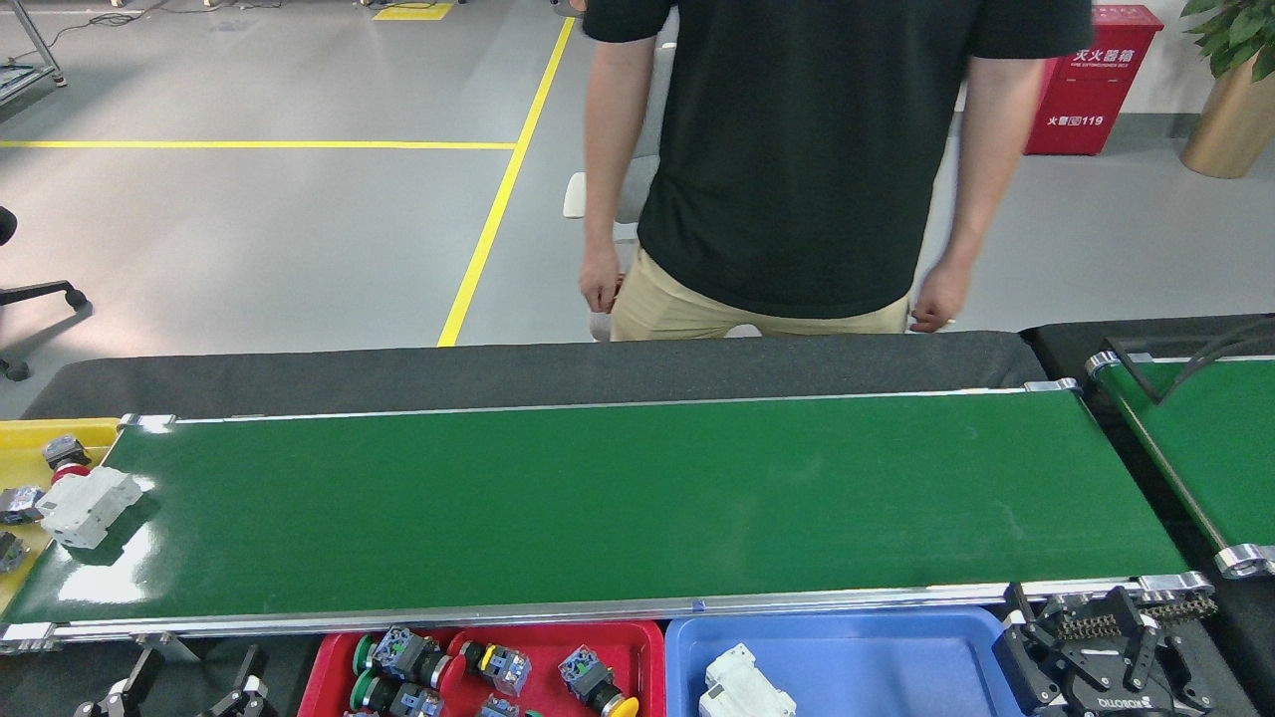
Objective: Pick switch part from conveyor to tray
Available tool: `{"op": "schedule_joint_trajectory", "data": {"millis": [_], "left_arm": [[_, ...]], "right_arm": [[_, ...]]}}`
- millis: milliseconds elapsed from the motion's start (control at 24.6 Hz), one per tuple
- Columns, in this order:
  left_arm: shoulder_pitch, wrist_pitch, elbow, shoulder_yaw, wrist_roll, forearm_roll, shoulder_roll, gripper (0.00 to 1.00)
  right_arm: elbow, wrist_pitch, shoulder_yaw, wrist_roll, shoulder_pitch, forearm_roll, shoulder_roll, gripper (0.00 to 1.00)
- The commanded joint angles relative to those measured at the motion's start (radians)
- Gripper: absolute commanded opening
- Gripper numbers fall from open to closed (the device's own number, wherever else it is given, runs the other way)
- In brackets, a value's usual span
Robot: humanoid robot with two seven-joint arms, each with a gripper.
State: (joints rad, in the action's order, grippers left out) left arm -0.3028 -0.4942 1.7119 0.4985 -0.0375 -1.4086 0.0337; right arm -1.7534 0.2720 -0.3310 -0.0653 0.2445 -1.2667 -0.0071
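While a person in a black T-shirt (797,149) stands behind it, the long glossy green conveyor belt with silver rails (618,498) carries a white plastic switch part (88,506) at its far left end, overhanging toward the yellow tray (20,443). Below sit a blue tray (877,662) and a red tray (538,637). The right gripper (1096,667) shows spread fingers; the left gripper (179,687) hangs low, open and empty.

The long green conveyor belt (618,498) is smooth and glossy (glare pools at its left end), edged by polished silver metal rails (598,605). The blocky white switch part (88,506) looks like matt moulded plastic. The red (647,647), blue (877,647) and yellow (25,438) trays look like smooth plastic.
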Motion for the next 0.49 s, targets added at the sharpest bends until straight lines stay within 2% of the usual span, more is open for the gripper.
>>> {"op": "schedule_joint_trajectory", "data": {"millis": [0, 447], "left_arm": [[0.002, 0.002, 0.008, 0.002, 0.008, 0.0, 0.02, 1.0], [0.008, 0.009, 0.006, 0.012, 0.008, -0.003, 0.021, 1.0]], "right_arm": [[-0.015, 0.004, 0.0, 0.007, -0.01, 0.001, 0.001, 0.98], [-0.015, 0.006, 0.0, 0.006, -0.008, 0.001, 0.001, 0.98]]}}
